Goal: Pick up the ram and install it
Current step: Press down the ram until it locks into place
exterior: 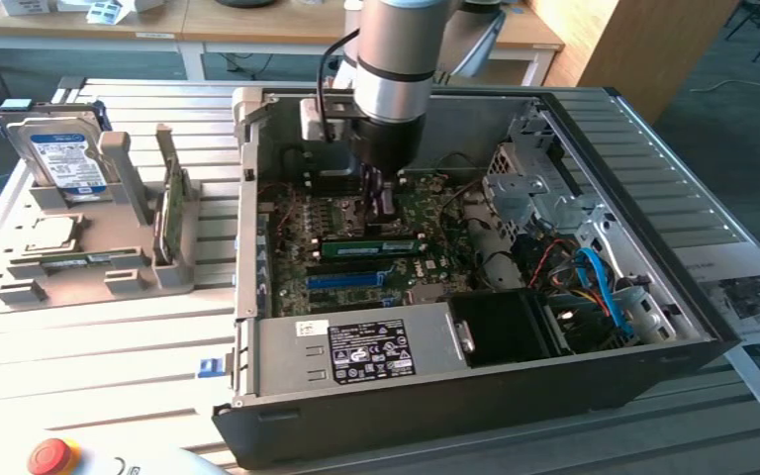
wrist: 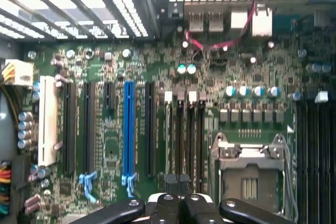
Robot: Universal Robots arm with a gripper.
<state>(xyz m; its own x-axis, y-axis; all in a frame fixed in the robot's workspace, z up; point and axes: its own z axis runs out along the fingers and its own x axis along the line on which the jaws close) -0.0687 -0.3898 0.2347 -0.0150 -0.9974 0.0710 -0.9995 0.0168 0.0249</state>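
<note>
While the exterior view hides its tips, the end effector (wrist: pixel 177 182) looks shut, seemingly empty, above the motherboard (wrist: pixel 157 77).

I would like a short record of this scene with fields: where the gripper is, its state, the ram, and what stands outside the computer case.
gripper position: gripper low inside the open computer case, over the motherboard
gripper state: shut, nothing clearly held
ram: one green stick standing in a memory slot on the motherboard
outside case: grey holder with hard drive, on the exterior view's left
</note>
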